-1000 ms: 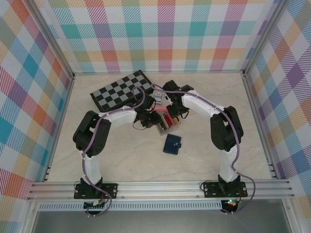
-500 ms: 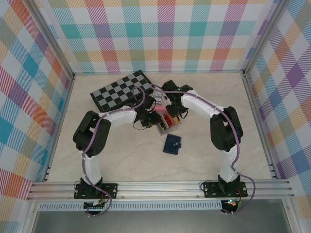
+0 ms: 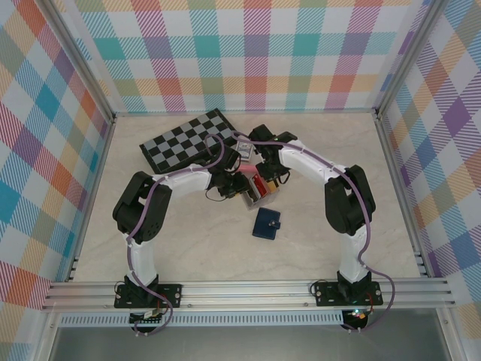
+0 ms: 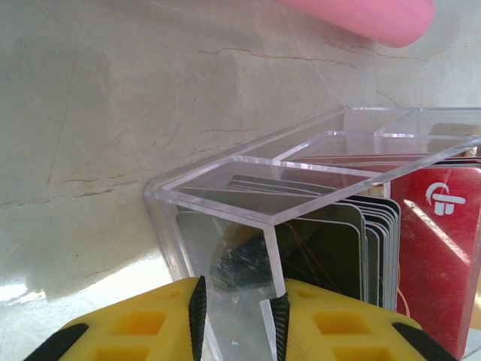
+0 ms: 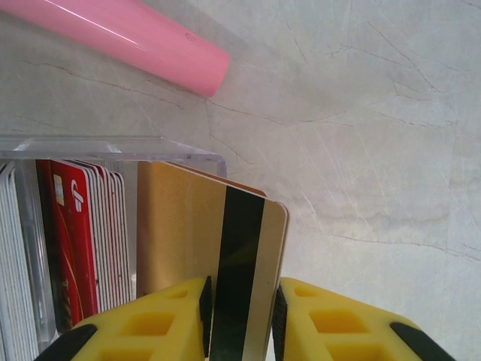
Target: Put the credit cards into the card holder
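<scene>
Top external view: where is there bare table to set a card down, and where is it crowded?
Free: the strip between card holder and rail, and right of the right arm. Crowded: around the clear box, near the chessboard.

Arms [image 3: 180, 180] are built of white links and black joints, purple cables routed behind each claw [image 4: 238, 304]; yellow fingers [image 5: 135, 331] are lined inside with black pads [image 5: 204, 316]
</scene>
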Available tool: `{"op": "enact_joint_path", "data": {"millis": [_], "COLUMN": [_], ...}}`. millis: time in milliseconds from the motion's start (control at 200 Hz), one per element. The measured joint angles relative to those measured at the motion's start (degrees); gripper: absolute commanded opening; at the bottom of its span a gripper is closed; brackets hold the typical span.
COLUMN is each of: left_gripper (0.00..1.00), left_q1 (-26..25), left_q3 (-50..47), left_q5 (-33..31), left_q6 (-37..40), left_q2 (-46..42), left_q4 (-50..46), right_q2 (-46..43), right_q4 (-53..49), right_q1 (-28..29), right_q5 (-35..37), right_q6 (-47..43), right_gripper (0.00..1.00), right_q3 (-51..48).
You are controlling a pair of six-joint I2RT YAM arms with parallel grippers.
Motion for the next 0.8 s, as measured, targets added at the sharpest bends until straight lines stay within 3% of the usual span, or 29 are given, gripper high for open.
{"op": "enact_joint_path", "data": {"millis": [755,800], "left_gripper": [0.30,0.30], "left_q1": [0.0,0.0], "left_q3": [0.0,0.0], "left_q5": [0.0,0.0], "left_q6": [0.0,0.0], "left_q2": [0.0,0.0], "left_q4": [0.0,0.0], "right_q2": [-2.0,-2.2], "right_q4": [-2.4,-2.6], "right_q1": [0.1,0.1], "right_q5": [1.5,1.4], "right_q6": [0.2,0.2], "right_gripper": [0.24,0.20], "right_q3": [0.4,0.4]}}
